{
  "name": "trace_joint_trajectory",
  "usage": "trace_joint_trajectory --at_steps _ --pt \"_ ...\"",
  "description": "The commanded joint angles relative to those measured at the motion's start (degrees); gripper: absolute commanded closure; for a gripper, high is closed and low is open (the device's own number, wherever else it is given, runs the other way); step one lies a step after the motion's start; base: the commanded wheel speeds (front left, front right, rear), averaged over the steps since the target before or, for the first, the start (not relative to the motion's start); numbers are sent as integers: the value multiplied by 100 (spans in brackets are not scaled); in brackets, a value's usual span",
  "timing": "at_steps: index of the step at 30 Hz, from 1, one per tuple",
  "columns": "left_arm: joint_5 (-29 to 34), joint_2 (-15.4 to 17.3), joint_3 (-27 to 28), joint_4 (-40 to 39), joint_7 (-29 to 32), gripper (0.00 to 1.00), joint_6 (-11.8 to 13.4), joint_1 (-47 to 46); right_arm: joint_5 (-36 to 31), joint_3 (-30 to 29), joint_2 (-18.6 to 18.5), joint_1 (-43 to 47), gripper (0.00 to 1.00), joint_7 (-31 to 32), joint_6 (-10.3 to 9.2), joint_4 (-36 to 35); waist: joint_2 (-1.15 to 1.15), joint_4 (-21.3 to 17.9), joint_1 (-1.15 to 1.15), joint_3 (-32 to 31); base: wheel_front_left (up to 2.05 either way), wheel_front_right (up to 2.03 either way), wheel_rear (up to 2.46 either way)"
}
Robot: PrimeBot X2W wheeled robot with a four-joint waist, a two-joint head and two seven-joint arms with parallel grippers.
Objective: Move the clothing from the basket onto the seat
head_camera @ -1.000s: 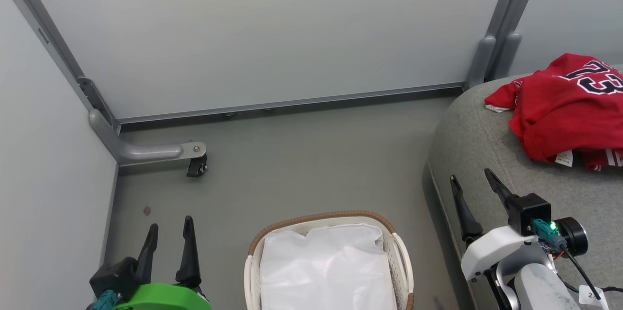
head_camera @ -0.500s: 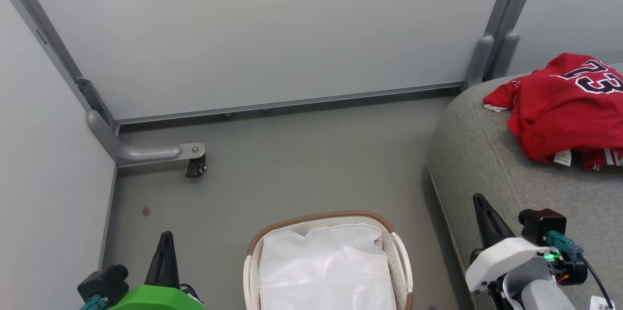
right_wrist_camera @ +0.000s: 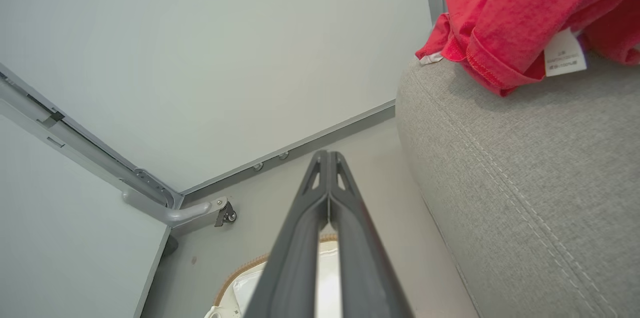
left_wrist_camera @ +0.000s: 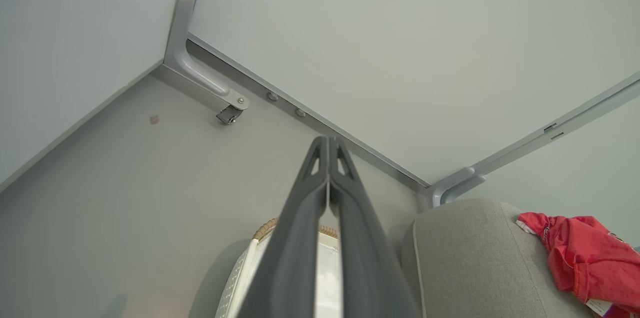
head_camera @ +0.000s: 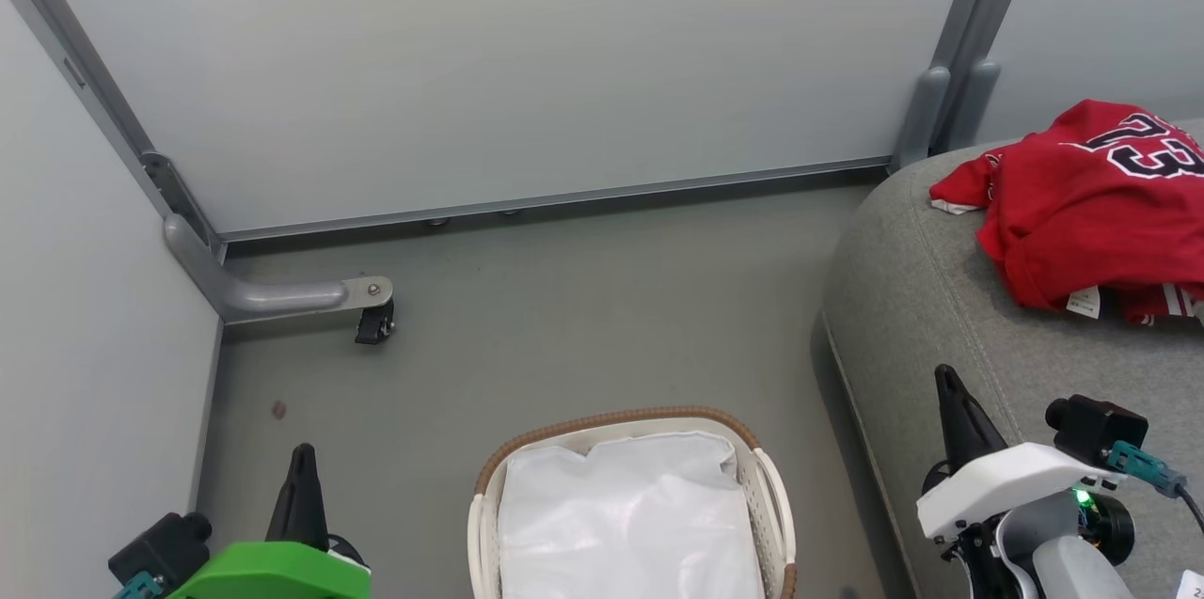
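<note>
My left tool and right tool are both pressed together tip to tip, clamped on nothing. The clothing lies heaped on the far right of the seat; the frame cuts off its right side and part of the dark number. The basket stands on the floor near me, its near end cut off and its inside covered by the white liner. My right wrist view shows a white label, its print unreadable. In my left wrist view my own fingers hide most of the basket.
</note>
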Motion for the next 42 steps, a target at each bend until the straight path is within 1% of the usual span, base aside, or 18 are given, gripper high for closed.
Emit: trace_joint_trajectory --at_steps 1,19,42 --pt "-192 17 58 -118 45 100 -27 -191 237 -33 -36 -21 100 41 -2 -122 0 -3 0 1 0 0 0" --pt "-1401 24 249 -251 420 100 -45 -304 1800 -163 -48 41 100 414 -2 -341 0 -45 0 10 0 0 0" --pt "-2648 32 445 -386 811 100 -62 -418 3406 -297 -62 115 100 808 -4 -559 0 -98 0 22 0 0 0"
